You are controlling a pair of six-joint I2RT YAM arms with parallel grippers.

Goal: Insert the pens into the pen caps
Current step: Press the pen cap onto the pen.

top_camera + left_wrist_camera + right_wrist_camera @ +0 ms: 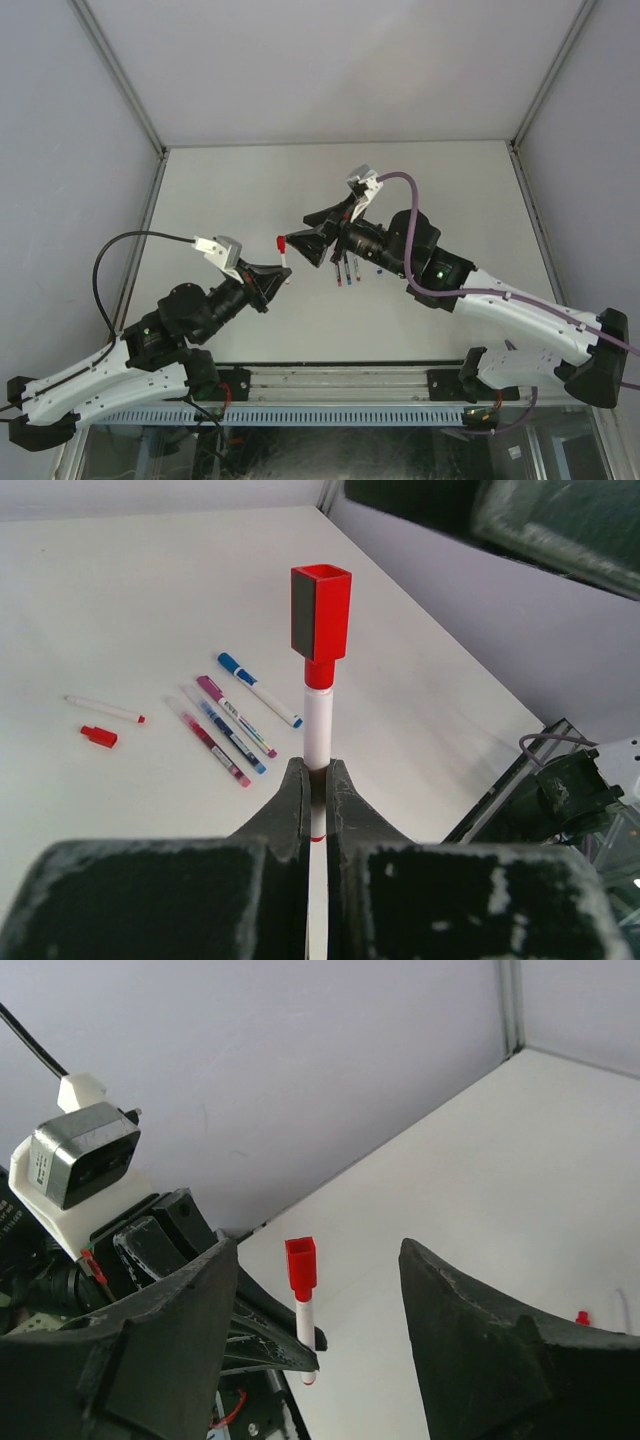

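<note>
Left jaws pinch red pen (318, 725) upright as a capping fixture; red cap (321, 610) sits on its tip; right jaws wide, empty.

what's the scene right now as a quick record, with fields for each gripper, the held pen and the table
left gripper: shut on red pen, held upright
pen top: red cap sits on it
right gripper: open, empty, facing the capped pen
table: four pens side by side; uncapped pen apart from them; loose red cap beside it
</note>
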